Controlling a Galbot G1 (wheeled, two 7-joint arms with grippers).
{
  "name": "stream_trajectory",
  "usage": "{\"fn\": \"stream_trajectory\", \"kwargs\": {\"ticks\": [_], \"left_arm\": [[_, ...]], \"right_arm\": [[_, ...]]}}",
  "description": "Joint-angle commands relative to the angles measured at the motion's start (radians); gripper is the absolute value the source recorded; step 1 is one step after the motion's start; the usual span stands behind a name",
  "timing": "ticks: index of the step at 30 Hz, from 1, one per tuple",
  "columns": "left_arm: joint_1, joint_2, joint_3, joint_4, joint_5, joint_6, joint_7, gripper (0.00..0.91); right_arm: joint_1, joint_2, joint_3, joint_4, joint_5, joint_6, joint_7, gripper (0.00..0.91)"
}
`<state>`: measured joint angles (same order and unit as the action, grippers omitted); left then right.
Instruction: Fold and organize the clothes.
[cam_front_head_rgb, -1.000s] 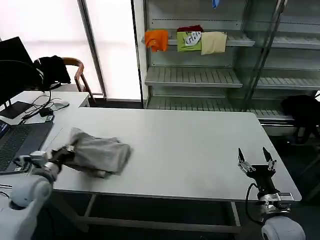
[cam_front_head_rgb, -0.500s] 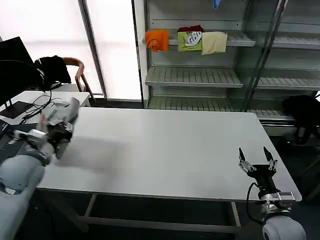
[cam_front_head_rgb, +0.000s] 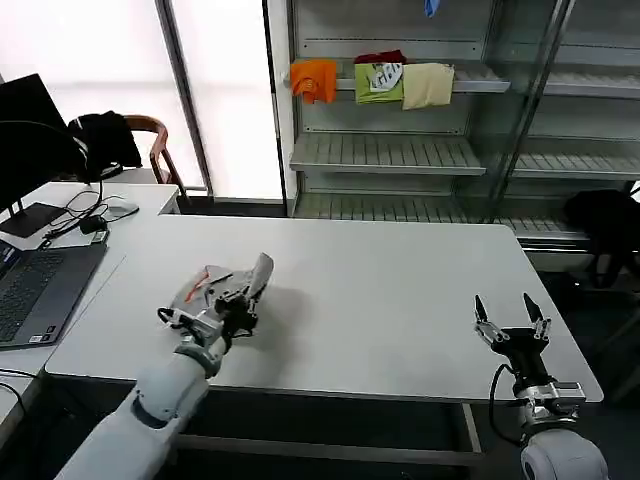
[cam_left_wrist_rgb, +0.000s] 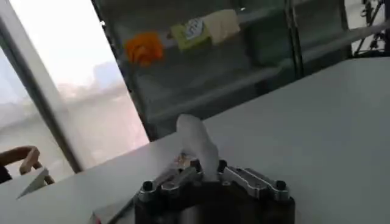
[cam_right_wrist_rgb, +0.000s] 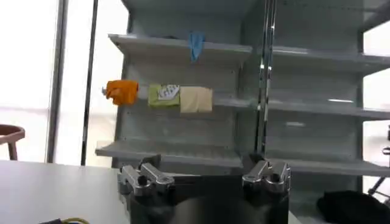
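Note:
A light grey shirt (cam_front_head_rgb: 213, 281) lies bunched on the white table (cam_front_head_rgb: 400, 290), left of the middle, with a bit of orange showing in its folds. My left gripper (cam_front_head_rgb: 238, 302) reaches in from the front left and is shut on a raised fold of that shirt. In the left wrist view the grey shirt (cam_left_wrist_rgb: 196, 137) stands up, pinched in the left gripper (cam_left_wrist_rgb: 207, 168). My right gripper (cam_front_head_rgb: 512, 331) waits at the table's front right edge, open and holding nothing. In its own wrist view the right gripper (cam_right_wrist_rgb: 206, 176) has its fingers spread wide.
A laptop (cam_front_head_rgb: 40, 285) and cables lie on the desk at the left. Behind the table stands a metal shelf (cam_front_head_rgb: 390, 155) holding orange (cam_front_head_rgb: 314, 79), lime-green (cam_front_head_rgb: 379, 82) and cream (cam_front_head_rgb: 427, 85) garments. A black garment (cam_front_head_rgb: 605, 216) hangs at the right.
My left gripper lifted the shirt off the table's left end, swung it up to the far left, then brought it down farther right. The right arm has stayed put.

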<state>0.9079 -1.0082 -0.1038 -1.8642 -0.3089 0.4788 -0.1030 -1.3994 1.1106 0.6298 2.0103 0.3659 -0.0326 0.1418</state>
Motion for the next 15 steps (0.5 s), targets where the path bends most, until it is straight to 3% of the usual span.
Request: {"fn": "stream_trajectory", "kwargs": {"ticks": [1, 6, 10, 15], "left_arm": [[-0.131, -0.108, 0.244, -0.048, 0.098, 0.067, -0.322, 0.907], [-0.127, -0.061, 0.213, -0.167, 0.157, 0.087, -0.323, 0.907], [-0.114, -0.038, 0.093, -0.244, 0.119, 0.098, -0.325, 0.907], [0.010, 0.014, -0.054, -0.283, 0.169, 0.097, -0.310, 0.907]], "right_arm": [[0.035, 0.008, -0.029, 0.007, -0.004, -0.028, -0.003, 0.907], [0.090, 0.013, -0.082, 0.015, -0.009, -0.077, -0.010, 0.907], [0.170, 0.036, -0.172, 0.019, -0.011, -0.144, -0.010, 0.907], [0.299, 0.105, -0.304, -0.006, 0.006, -0.254, -0.005, 0.907]]}}
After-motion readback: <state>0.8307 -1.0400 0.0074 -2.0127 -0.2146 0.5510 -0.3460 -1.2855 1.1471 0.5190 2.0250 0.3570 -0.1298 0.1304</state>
